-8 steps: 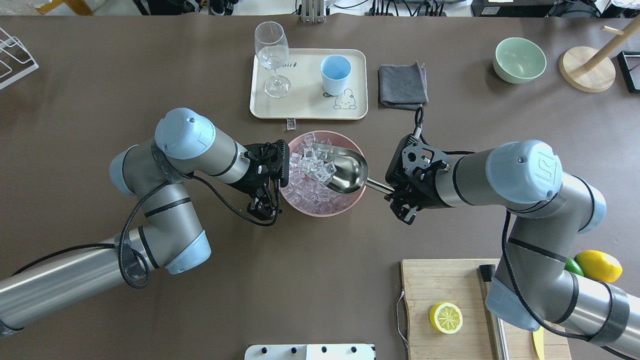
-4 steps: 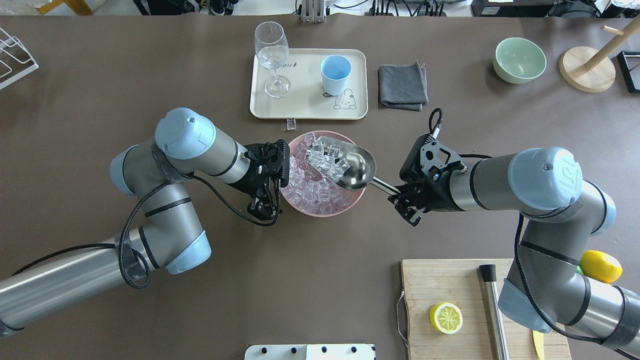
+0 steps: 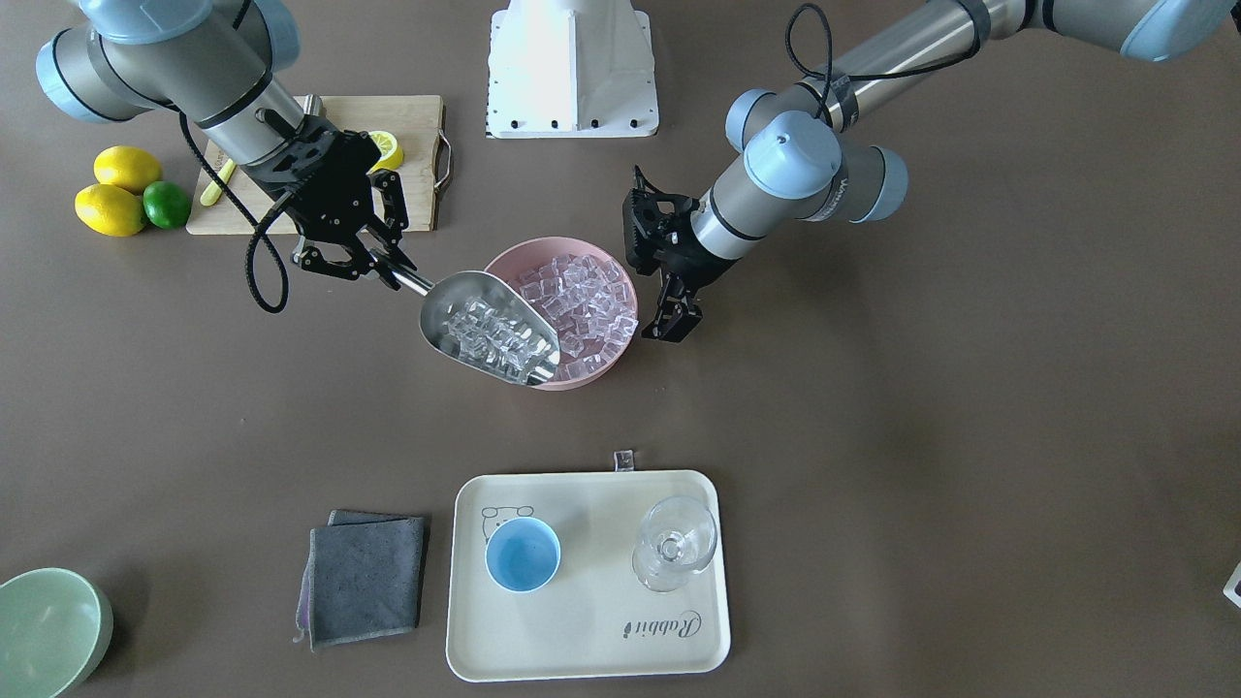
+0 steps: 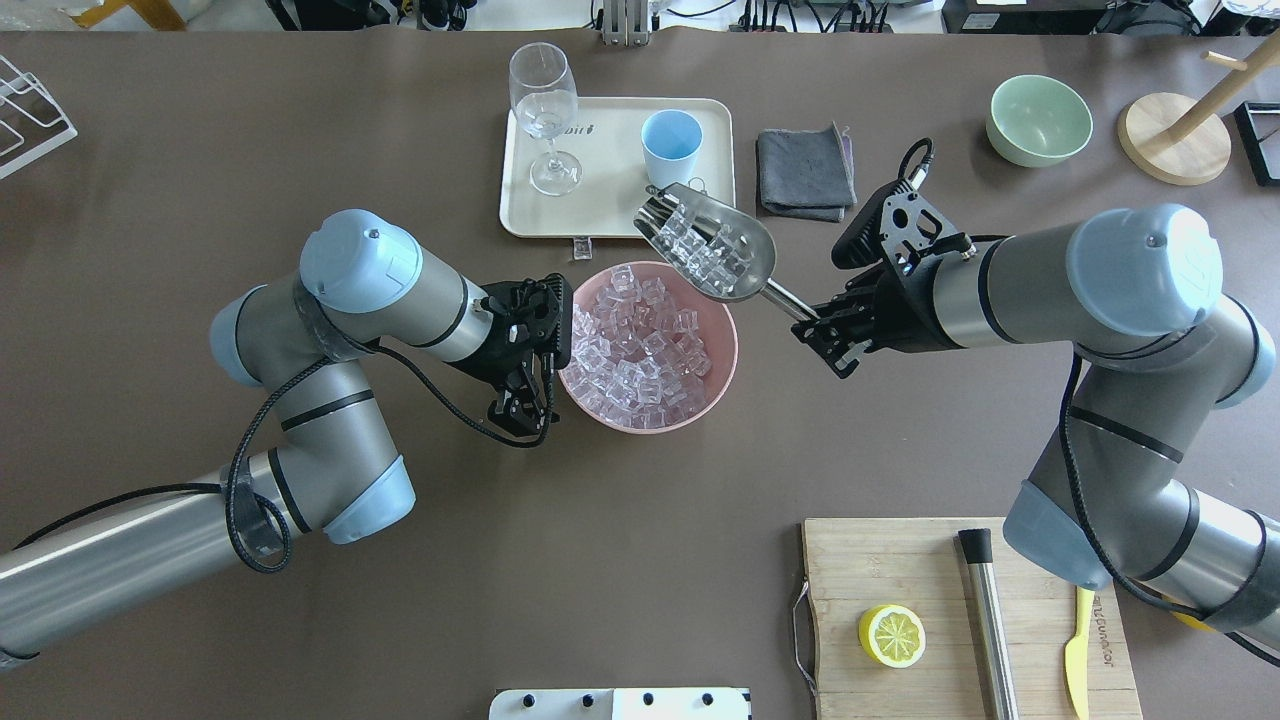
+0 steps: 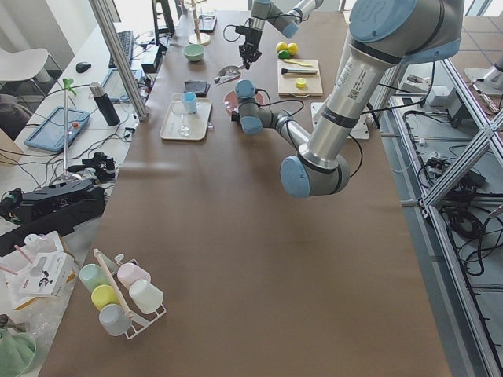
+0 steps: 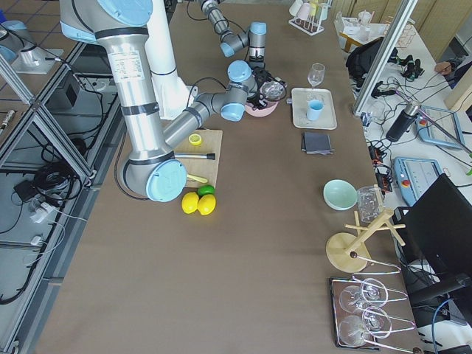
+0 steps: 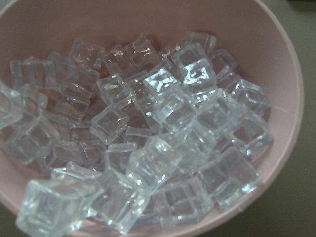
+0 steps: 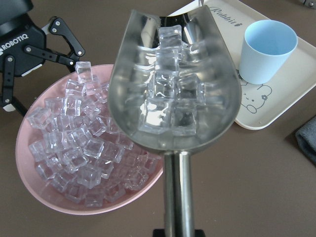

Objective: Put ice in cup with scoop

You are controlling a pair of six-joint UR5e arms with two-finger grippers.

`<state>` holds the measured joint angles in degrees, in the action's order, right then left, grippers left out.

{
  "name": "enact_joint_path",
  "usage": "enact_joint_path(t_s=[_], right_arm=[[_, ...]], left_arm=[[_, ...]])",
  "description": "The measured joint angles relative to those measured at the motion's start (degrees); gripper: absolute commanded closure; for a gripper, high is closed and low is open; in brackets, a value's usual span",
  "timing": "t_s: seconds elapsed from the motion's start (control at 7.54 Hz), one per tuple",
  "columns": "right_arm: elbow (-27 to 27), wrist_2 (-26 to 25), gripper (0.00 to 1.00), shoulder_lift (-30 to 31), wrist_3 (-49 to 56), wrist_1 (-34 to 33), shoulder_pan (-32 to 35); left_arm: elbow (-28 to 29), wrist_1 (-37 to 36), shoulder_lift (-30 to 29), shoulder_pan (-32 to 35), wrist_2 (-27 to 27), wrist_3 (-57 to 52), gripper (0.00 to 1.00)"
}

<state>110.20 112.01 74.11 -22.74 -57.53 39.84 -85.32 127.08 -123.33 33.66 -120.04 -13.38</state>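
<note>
While the right arm stretches in from the robot's right side with its elbow bent, the right gripper [image 4: 818, 325] has its jaws clamped on the thin handle of the scoop [image 4: 735, 270]. The scoop is held up in the air and is almost flat. It is full of ice [image 4: 700, 245]. Its back end is over the far rim of the pink bowl [image 4: 733, 345]. Its open front end is still short of the near edge of the tray [image 4: 610, 215] and points up the table toward the cup [image 4: 671, 148]. The cup stands on the tray just past the scoop's mouth, a little apart from it, and the scoop is not over it.

The left arm is bent at the elbow, and the left gripper [image 4: 542, 352] sits right beside the pink bowl's rim on the robot's left. Its jaws are wide apart and hold nothing. I cannot tell if it touches the bowl. Lots more ice lies in that bowl.

A wine glass [image 4: 545, 110] stands on the tray too, beside the cup on the far side from the scoop. A grey cloth [image 4: 805, 172] lies just beside the tray, close to the right gripper's wrist. A green bowl [image 4: 1039, 120] sits well apart. Near the robot, a cutting board [image 4: 900, 560] holds a lemon half [image 4: 891, 635] and a steel rod [image 4: 985, 610].
</note>
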Motion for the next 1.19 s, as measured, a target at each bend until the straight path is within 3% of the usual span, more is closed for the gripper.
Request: enact_joint_path(t_s=[0.4, 0.66, 0.93, 1.19], right_arm=[[-3.7, 3.6, 1.0, -6.2, 0.1, -10.9, 5.6], [-10.5, 5.6, 1.0, -10.9, 0.7, -13.1, 8.3], [-14.0, 6.7, 1.0, -13.5, 3.1, -16.5, 9.5], [-14.8, 7.9, 1.0, -17.3, 7.8, -25.5, 10.1]], left_arm=[[-3.9, -1.1, 3.0, 1.2, -1.2, -0.2, 0.01], [-8.2, -6.7, 4.5, 3.0, -2.6, -0.2, 0.01], [-14.2, -10.5, 9.2, 4.4, -2.1, -0.2, 0.01], [-19.0, -19.6, 11.0, 6.8, -1.9, -0.1, 0.01]])
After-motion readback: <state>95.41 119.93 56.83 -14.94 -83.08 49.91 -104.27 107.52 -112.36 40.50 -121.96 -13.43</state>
